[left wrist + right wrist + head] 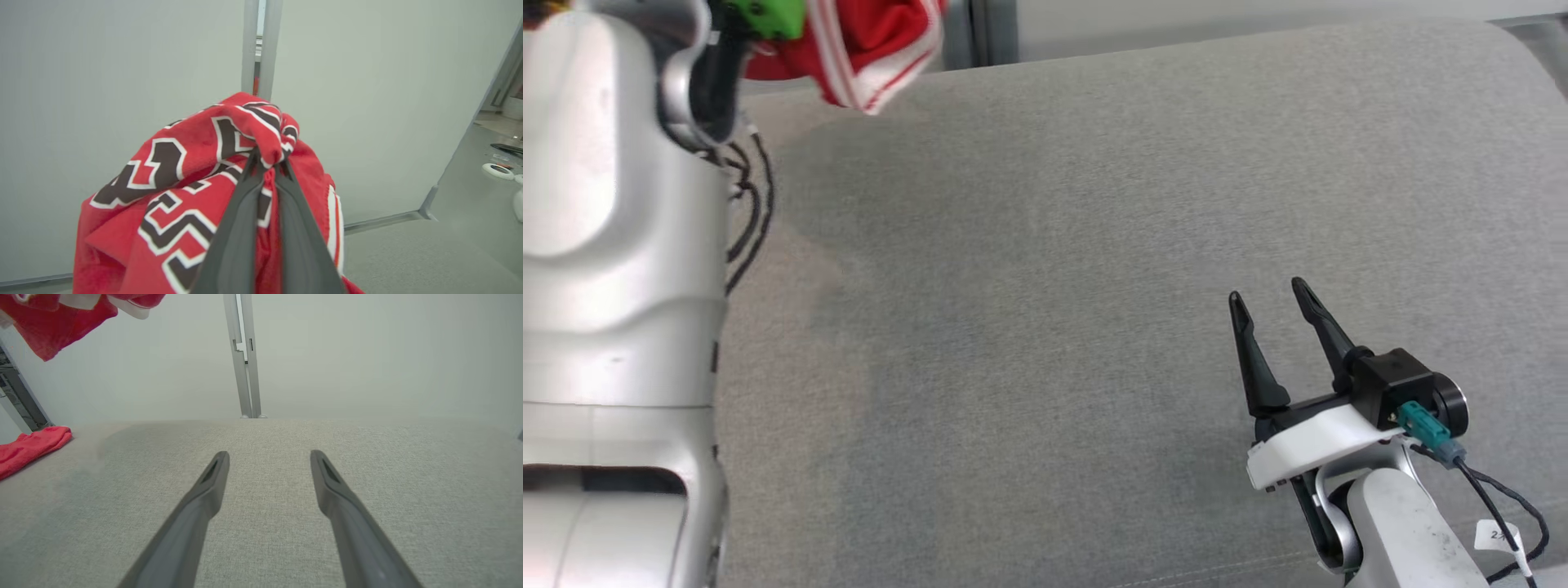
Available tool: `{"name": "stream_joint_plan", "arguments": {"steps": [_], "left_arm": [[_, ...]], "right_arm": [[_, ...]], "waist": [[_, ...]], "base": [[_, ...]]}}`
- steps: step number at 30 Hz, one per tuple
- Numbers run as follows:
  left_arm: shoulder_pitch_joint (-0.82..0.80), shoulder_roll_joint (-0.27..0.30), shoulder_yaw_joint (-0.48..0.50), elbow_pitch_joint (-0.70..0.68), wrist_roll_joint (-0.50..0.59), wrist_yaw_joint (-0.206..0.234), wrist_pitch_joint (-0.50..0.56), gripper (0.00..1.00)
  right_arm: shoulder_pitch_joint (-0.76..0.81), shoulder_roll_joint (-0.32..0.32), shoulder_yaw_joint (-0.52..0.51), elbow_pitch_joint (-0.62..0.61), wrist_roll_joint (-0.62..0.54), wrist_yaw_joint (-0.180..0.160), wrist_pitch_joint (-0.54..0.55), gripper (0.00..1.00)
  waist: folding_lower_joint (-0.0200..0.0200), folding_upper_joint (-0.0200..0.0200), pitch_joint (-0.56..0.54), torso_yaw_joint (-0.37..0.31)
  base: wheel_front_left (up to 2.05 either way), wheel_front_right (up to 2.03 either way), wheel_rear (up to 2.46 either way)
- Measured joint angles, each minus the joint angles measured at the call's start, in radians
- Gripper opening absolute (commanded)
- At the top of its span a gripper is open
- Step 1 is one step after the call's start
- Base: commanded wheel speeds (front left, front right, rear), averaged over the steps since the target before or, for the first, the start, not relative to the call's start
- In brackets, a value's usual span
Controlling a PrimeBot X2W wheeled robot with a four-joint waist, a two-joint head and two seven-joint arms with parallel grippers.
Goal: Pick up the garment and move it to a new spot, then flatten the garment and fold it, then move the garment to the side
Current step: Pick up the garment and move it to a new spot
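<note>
The left gripper [269, 160] is clamping a bunched fold of the red garment [175, 183], its two dark fingers [241, 228] pressing nearly together with cloth pinched between the tips. The garment (red fabric with dark, white-outlined lettering and white side stripes) is hanging clear of the grey upholstered surface [1045, 286], above that surface's far left corner. It is hanging there just beside the pale left arm [613, 204] in the head view. In the right wrist view, red cloth is hanging at the upper left, and a further red fold [28, 447] is lying at the surface's left edge; whether this fold belongs to the held garment cannot be determined. The right gripper [1267, 291] is hovering over the near right corner of the surface, its fingers spreading wide and gripping nothing, with grey upholstery showing between them. Pale wall panels [102, 81] are standing behind the far edge, and a grey upright post [244, 355] is joining them.
</note>
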Motion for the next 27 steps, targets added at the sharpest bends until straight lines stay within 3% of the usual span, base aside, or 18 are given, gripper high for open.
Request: {"name": "stream_joint_plan", "arguments": {"steps": [4, 10, 21, 22, 23, 24, 27], "left_arm": [[0.033, -0.051, -0.061, -0.081, -0.02, -0.011, 0.021, 0.0], [0.124, -0.081, -0.182, -0.129, -0.061, -0.012, 0.026, 0.0], [0.335, -0.083, -0.307, 0.084, -0.056, 0.025, -0.104, 0.0], [0.341, -0.08, -0.313, 0.105, -0.047, 0.034, -0.119, 0.04], [0.346, -0.074, -0.323, 0.124, -0.03, 0.037, -0.145, 0.44], [0.35, -0.073, -0.326, 0.142, -0.023, 0.039, -0.168, 1.0], [0.364, -0.073, -0.328, 0.185, -0.019, 0.041, -0.211, 1.0]], "right_arm": [[0.009, 0.0, -0.009, -0.004, 0.007, 0.0, 0.0, 1.0], [0.01, -0.001, -0.01, -0.022, 0.03, 0.0, -0.001, 1.0], [0.004, -0.001, -0.001, -0.037, 0.051, 0.0, -0.001, 1.0], [0.004, -0.001, -0.002, -0.038, 0.051, 0.0, -0.001, 1.0], [0.004, -0.001, -0.004, -0.039, 0.051, 0.0, -0.001, 1.0], [0.004, -0.001, -0.007, -0.04, 0.051, 0.0, -0.001, 1.0], [0.005, -0.001, -0.018, -0.039, 0.049, 0.0, -0.001, 1.0]], "waist": [[0.0, 0.0, -0.017, -0.064], [0.0, 0.0, -0.014, -0.158], [0.0, 0.0, 0.055, -0.278], [0.0, 0.0, 0.061, -0.282], [0.0, 0.0, 0.067, -0.287], [0.0, 0.0, 0.073, -0.29], [0.0, 0.0, 0.079, -0.288]], "base": [[0.0, 0.0, 0.0], [0.0, 0.0, 0.0], [0.0, 0.0, 0.0], [0.0, 0.0, 0.0], [0.0, 0.0, 0.0], [0.0, 0.0, 0.0], [0.0, 0.0, 0.0]]}}
